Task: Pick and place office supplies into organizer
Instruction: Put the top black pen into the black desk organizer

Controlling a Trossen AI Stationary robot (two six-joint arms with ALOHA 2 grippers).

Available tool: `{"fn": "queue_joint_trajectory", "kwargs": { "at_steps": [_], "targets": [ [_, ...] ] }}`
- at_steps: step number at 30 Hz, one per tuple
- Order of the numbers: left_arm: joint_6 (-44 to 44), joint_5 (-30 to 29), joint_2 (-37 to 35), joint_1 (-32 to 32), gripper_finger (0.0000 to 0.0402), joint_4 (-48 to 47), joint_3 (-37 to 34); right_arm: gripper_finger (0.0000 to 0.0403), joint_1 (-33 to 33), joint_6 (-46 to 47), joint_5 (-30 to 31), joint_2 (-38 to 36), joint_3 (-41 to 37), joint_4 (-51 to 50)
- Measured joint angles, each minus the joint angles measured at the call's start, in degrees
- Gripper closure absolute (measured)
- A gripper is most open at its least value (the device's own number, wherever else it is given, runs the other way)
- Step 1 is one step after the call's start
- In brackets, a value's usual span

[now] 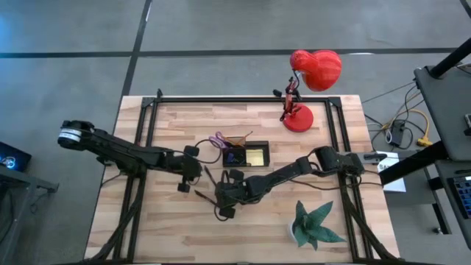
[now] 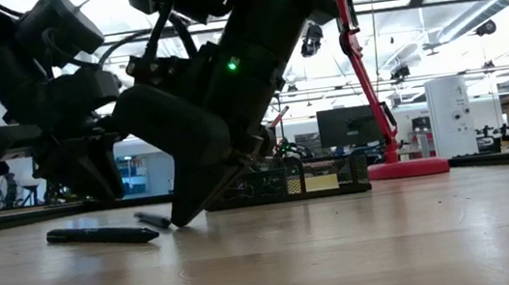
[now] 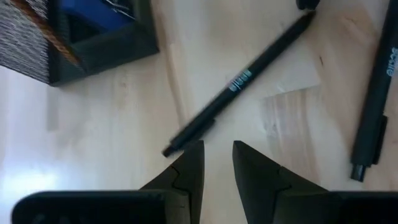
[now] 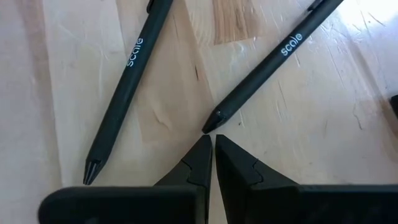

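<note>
The organizer (image 1: 246,154) lies near the middle of the wooden table (image 1: 169,235), with the red lamp (image 1: 309,81) behind it; a yellow sticky-note pad (image 1: 256,155) sits in one compartment, and purple-handled scissors (image 1: 218,140) touch its far left corner. Two dark pens (image 4: 127,87) (image 4: 273,68) lie on the table in front of the organizer; the right gripper (image 4: 208,152) is just at the tip of one pen, fingers pressed together, holding nothing. The left gripper (image 3: 217,163) is left of the organizer, fingers slightly spread, empty, near the same pen's clip end.
</note>
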Motion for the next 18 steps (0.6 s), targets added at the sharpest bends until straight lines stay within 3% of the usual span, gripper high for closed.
{"fn": "queue_joint_trajectory", "kwargs": {
  "at_steps": [5,10,18],
  "targets": [
    [1.3,-1.6,-1.0,1.0,0.0332,0.1,0.0,0.0390,0.0,0.7,0.5,0.0,0.0,-0.7],
    [5.1,-1.4,-0.8,2.6,0.0332,0.2,0.0,0.0390,0.0,4.3,5.0,-1.0,0.1,-1.9],
    [15.1,0.7,1.4,5.5,0.0332,0.4,0.0,0.0390,-0.5,3.5,0.9,-1.4,0.3,1.8]
  ]
}}
